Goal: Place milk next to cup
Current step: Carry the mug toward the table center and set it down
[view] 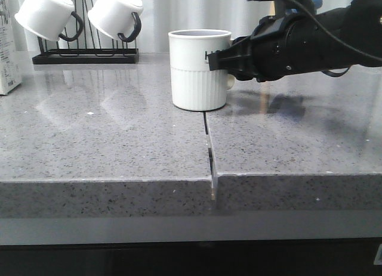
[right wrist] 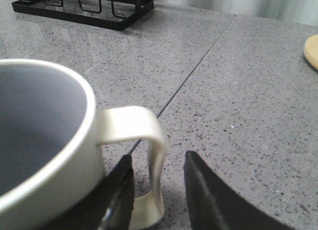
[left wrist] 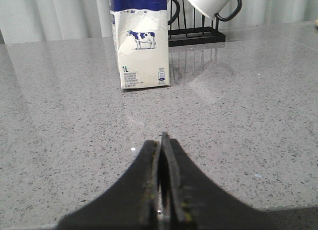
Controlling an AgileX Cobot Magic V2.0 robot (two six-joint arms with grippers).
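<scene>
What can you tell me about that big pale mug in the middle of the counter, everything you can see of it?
The cup is a large off-white mug that looks ceramic, smooth above with black lettering partly hidden, ribbed on its lower half. It stands upright on the grey speckled counter, over the seam between two slabs. Its inside looks empty and greyish. A pale loop handle sticks out toward the right gripper, whose dark fingers sit open on either side of the handle; whether they touch it is unclear.

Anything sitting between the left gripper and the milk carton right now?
Nothing visible. In the left wrist view, bare counter lies between the shut left gripper and the upright milk carton. The mug rack stands off beside the carton.
</scene>
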